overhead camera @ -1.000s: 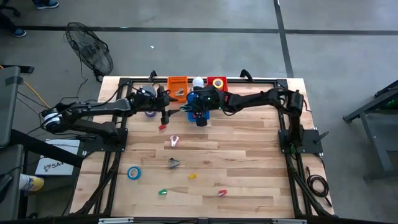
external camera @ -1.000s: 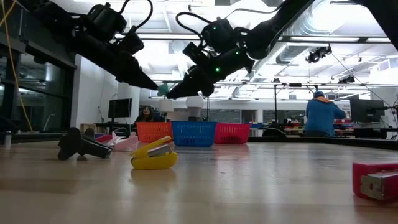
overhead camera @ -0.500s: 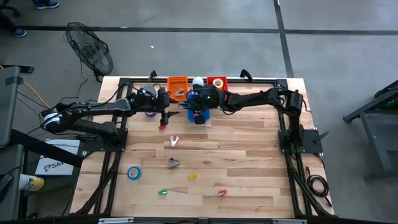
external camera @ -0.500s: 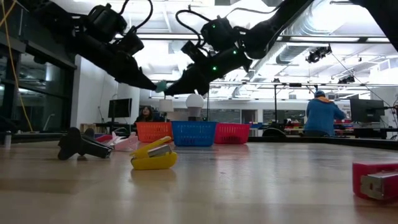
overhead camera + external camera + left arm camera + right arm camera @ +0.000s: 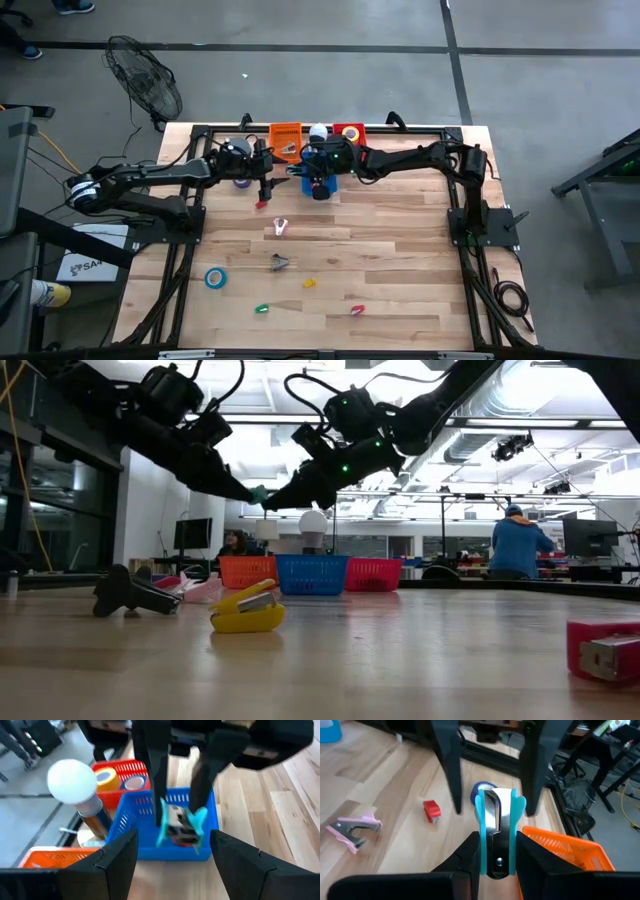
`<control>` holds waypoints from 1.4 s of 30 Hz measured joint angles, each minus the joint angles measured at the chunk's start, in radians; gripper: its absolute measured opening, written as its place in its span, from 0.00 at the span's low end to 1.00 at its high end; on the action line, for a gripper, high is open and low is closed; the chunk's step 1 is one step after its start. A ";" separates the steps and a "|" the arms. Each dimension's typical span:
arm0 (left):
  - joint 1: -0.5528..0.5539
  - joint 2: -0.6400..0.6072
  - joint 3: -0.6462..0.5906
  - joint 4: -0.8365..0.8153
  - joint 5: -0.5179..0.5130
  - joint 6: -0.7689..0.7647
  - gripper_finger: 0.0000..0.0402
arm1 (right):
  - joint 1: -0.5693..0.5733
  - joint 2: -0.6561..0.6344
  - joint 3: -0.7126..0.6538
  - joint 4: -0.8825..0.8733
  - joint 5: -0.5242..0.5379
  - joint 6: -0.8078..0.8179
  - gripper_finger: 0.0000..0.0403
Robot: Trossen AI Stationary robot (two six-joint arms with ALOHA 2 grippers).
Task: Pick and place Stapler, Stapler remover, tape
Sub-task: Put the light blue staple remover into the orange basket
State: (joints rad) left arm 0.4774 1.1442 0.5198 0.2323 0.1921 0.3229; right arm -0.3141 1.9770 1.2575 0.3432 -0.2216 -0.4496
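Right gripper (image 5: 496, 851) shifts slightly toward baskets since a second ago, clenched on teal staple remover (image 5: 496, 827).
Remover hangs left of blue basket (image 5: 150, 842); left gripper (image 5: 170, 852) released, facing it; early release risks missing basket.

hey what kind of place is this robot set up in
Probably a robotics lab or open workshop: exposed ceiling ducts, a person at monitors beyond the table, and a concrete floor with a fan.

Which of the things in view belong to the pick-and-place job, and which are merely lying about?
Job: teal stapler remover held in the right tool, at the blue basket; pink stapler remover; yellow stapler; red stapler; blue tape roll; open left tool.
Lying about: floor fan; white bulb; person in blue beyond the table.
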 joint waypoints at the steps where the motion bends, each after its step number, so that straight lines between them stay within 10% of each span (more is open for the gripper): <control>1: 0.000 0.000 0.000 0.010 0.000 0.004 0.60 | 0.001 0.000 0.000 0.000 -0.002 0.000 0.20; 22: 0.000 0.000 0.000 0.041 0.000 0.013 0.59 | 0.001 0.000 -0.001 0.018 -0.022 0.000 0.20; 42: 0.000 0.000 0.000 0.011 0.023 0.014 0.25 | 0.000 0.000 -0.002 0.018 -0.019 0.003 0.20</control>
State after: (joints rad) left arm 0.4770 1.1442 0.5198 0.2436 0.2146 0.3366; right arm -0.3138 1.9770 1.2556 0.3614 -0.2405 -0.4465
